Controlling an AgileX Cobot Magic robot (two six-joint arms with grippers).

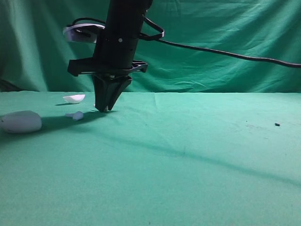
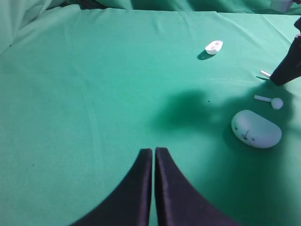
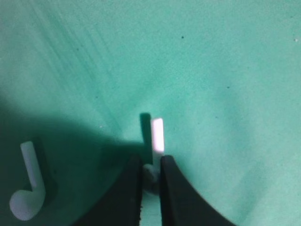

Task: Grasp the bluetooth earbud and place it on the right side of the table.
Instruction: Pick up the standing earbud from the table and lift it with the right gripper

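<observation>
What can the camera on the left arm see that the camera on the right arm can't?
Only the left wrist view shows the white case, the small white shell and the left gripper, shut and holding nothing. Only the right wrist view shows, up close, the right gripper shut on the bluetooth earbud, its stem poking out. Both show the spare earbud lying loose on the green table.

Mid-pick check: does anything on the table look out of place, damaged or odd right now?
Nothing looks damaged or spilled. The right gripper is closed on one bluetooth earbud at table level. The second earbud lies loose beside the case, and the white shell sits apart. One small dark speck lies on the green cloth.
</observation>
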